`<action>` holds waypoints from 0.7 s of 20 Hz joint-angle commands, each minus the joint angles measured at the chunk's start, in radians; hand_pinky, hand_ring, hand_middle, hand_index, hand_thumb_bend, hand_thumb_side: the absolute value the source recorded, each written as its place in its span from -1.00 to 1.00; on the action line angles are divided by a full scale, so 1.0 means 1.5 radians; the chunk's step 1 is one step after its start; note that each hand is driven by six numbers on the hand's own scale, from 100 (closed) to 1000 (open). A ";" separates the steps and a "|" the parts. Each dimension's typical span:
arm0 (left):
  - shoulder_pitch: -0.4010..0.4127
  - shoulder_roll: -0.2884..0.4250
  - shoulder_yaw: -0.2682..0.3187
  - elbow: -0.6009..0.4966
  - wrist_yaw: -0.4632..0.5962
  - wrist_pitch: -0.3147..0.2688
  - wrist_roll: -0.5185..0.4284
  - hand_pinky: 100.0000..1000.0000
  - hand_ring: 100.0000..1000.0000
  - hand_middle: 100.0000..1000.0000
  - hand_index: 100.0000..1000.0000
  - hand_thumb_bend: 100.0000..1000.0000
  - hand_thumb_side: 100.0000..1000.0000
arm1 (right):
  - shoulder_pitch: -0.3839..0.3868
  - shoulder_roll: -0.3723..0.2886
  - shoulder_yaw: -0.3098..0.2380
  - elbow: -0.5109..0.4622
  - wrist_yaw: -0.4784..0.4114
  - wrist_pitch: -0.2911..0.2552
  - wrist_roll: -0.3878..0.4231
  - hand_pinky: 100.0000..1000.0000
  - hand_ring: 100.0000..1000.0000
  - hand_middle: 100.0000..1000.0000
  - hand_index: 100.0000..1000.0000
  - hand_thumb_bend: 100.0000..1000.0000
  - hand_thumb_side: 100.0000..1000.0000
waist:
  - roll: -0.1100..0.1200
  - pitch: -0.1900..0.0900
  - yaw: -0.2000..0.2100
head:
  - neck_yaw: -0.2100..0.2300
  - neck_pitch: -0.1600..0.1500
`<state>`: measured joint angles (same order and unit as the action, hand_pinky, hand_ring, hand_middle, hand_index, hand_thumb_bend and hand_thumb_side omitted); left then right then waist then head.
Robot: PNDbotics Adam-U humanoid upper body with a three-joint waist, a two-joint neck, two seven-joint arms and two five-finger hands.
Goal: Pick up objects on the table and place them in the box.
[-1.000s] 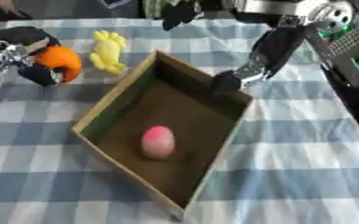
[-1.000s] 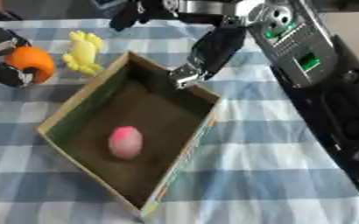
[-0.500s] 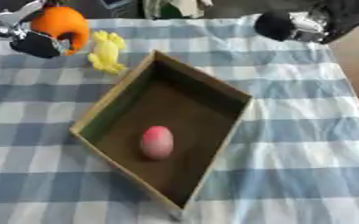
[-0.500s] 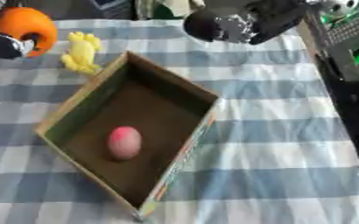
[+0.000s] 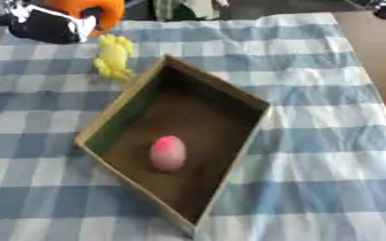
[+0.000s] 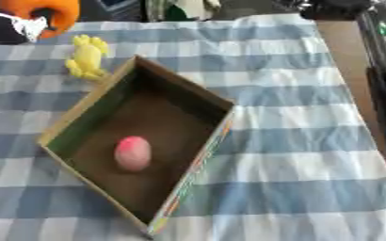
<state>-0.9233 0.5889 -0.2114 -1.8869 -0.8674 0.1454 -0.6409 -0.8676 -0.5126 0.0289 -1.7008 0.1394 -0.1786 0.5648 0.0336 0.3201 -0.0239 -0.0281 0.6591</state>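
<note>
**Orange is off the counter, right arm has cleared out**

Since a second ago, your left hand (image 5: 44, 26) has carried the orange fruit (image 5: 93, 10) up to the top-left corner, fingers curled round it, well above the checked counter (image 5: 328, 141). That's the pick done; the drop into the box (image 5: 217, 84) is what's left, I'd say. Your right hand has pulled back from the box's far rim; only a dark blur shows top right, so can't tell its fingers. A pink egg-shaped thing (image 5: 168, 153) already sits inside. Watch the yellow toy (image 5: 114, 57) just beside the far-left wall, right under your path.
</note>
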 commanded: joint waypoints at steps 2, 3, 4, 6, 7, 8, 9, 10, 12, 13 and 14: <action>-0.005 0.003 -0.016 -0.059 0.043 0.022 -0.014 -0.65 -0.11 -0.22 0.25 -1.00 -0.48 | 0.000 0.001 -0.027 -0.029 -0.023 0.037 -0.043 0.76 0.61 0.41 0.77 -0.93 0.74 | 0.002 -0.017 -0.002 | -0.001 -0.003; -0.004 -0.004 -0.021 -0.064 0.053 0.026 -0.019 -0.65 -0.11 -0.22 0.25 -1.00 -0.48 | 0.003 0.004 -0.032 -0.034 -0.028 0.047 -0.053 0.78 0.61 0.42 0.77 -1.00 0.72 | 0.002 -0.016 -0.002 | -0.001 -0.003; -0.004 -0.011 -0.025 -0.066 0.062 0.029 -0.022 -0.65 -0.11 -0.22 0.25 -1.00 -0.48 | 0.006 0.006 -0.036 -0.039 -0.033 0.056 -0.063 0.79 0.62 0.42 0.77 -1.00 0.68 | 0.002 -0.016 -0.002 | -0.001 -0.004; -0.004 -0.030 -0.034 -0.068 0.073 0.032 -0.027 -0.65 -0.11 -0.22 0.25 -1.00 -0.49 | 0.011 0.011 -0.046 -0.047 -0.046 0.075 -0.082 0.80 0.61 0.42 0.76 -1.00 0.56 | 0.002 -0.015 -0.002 | -0.001 -0.005; -0.003 -0.040 -0.039 -0.067 0.073 0.031 -0.030 -0.65 -0.11 -0.22 0.25 -1.00 -0.49 | 0.014 0.012 -0.050 -0.051 -0.053 0.084 -0.092 0.79 0.60 0.41 0.76 -1.00 0.57 | 0.002 -0.014 -0.002 | 0.000 -0.004; -0.003 -0.049 -0.045 -0.066 0.072 0.030 -0.033 -0.64 -0.11 -0.22 0.25 -1.00 -0.50 | 0.016 0.012 -0.052 -0.056 -0.057 0.092 -0.103 0.79 0.60 0.40 0.75 -1.00 0.57 | 0.002 -0.014 -0.002 | 0.000 -0.004; -0.002 -0.055 -0.052 -0.064 0.069 0.027 -0.036 -0.64 -0.11 -0.22 0.25 -1.00 -0.50 | 0.018 0.012 -0.052 -0.060 -0.059 0.100 -0.115 0.79 0.60 0.40 0.75 -1.00 0.57 | 0.002 -0.013 -0.002 | 0.000 -0.004; -0.001 -0.059 -0.059 -0.062 0.065 0.024 -0.040 -0.64 -0.11 -0.22 0.25 -1.00 -0.51 | 0.020 0.012 -0.051 -0.064 -0.061 0.106 -0.126 0.78 0.59 0.39 0.74 -1.00 0.58 | 0.002 -0.012 -0.002 | 0.000 -0.004; 0.003 -0.063 -0.073 -0.056 0.055 0.017 -0.047 -0.64 -0.10 -0.20 0.26 -1.00 -0.53 | 0.023 0.012 -0.048 -0.071 -0.062 0.114 -0.149 0.78 0.59 0.38 0.74 -1.00 0.58 | 0.002 -0.011 -0.002 | 0.000 -0.004; 0.005 -0.063 -0.080 -0.052 0.050 0.014 -0.050 -0.63 -0.09 -0.20 0.26 -1.00 -0.54 | 0.024 0.012 -0.047 -0.073 -0.062 0.117 -0.160 0.78 0.59 0.38 0.74 -1.00 0.58 | 0.002 -0.010 -0.002 | -0.001 -0.004; 0.007 -0.063 -0.087 -0.049 0.045 0.011 -0.053 -0.63 -0.09 -0.20 0.26 -1.00 -0.54 | 0.025 0.011 -0.046 -0.075 -0.063 0.119 -0.169 0.78 0.59 0.38 0.73 -1.00 0.59 | 0.002 -0.009 -0.002 | -0.001 -0.003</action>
<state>-0.9012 0.4870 -0.3372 -1.9568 -0.7899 0.1669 -0.7135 -0.8174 -0.4800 -0.0359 -1.7888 0.0538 -0.0057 0.3329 0.0379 0.3251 -0.0270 -0.0282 0.6588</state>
